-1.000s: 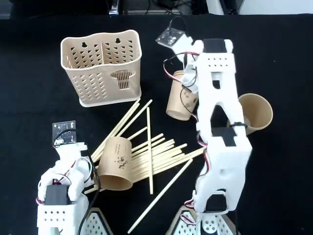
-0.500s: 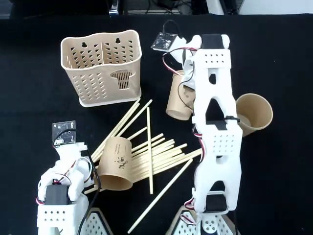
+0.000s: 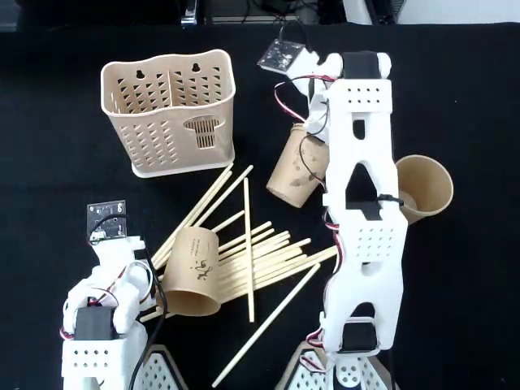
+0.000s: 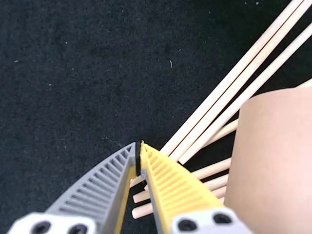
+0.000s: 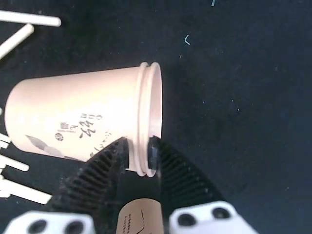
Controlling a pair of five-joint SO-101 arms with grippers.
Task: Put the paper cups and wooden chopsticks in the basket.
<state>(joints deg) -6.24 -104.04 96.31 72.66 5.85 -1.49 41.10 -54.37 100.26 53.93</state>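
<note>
A beige slotted basket (image 3: 166, 110) stands at the back left. My right gripper (image 3: 315, 145) (image 5: 139, 151) is shut on the rim of a paper cup (image 3: 292, 172) (image 5: 83, 117), which hangs tilted with its base toward the chopsticks. A second cup (image 3: 424, 187) lies to the right of that arm. A third cup (image 3: 193, 270) (image 4: 273, 161) lies on the heap of wooden chopsticks (image 3: 260, 256) (image 4: 229, 92). My left gripper (image 3: 148, 280) (image 4: 138, 151) is shut on nothing, its tips at the chopstick ends beside the third cup.
The table is covered with a black cloth (image 3: 65, 203). The right arm (image 3: 364, 236) stretches from the front edge to the back. Both arm bases stand at the front edge. A few chopstick ends (image 5: 29, 19) lie near the held cup.
The cup in my right gripper has tipped, its base swinging left and toward the front. The right arm shifted slightly. The left arm has kept still.
</note>
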